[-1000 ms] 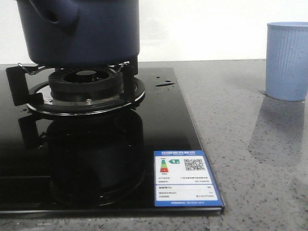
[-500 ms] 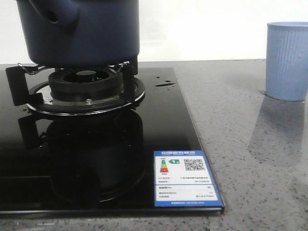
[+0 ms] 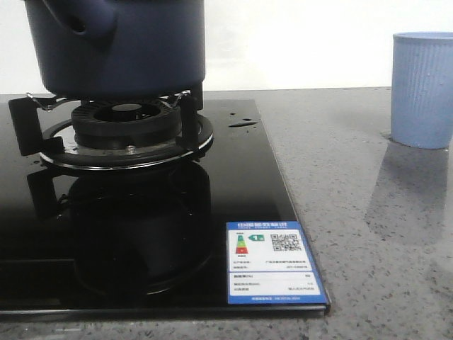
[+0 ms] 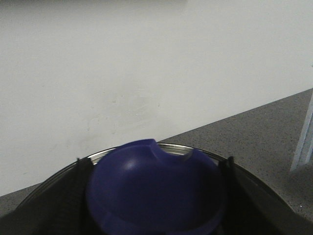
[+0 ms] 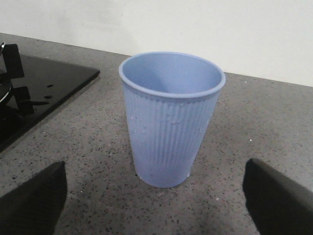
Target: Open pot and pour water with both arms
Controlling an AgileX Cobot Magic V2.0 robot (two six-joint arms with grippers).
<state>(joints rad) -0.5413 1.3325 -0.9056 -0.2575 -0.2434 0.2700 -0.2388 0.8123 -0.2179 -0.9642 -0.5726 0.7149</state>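
The dark navy pot sits on the gas burner at the front view's far left, its top cut off by the frame. In the left wrist view a dark blue lid knob rises over a lid with a metal rim. My left gripper is shut on the knob, a dark finger against each side. My right gripper is open low over the counter, the pale blue ribbed cup standing just beyond its fingers. Small drops of water lie on the black hob.
The black glass hob carries a blue-and-white label at its front right corner. Grey speckled counter runs from the hob's edge to the cup. A white wall stands behind.
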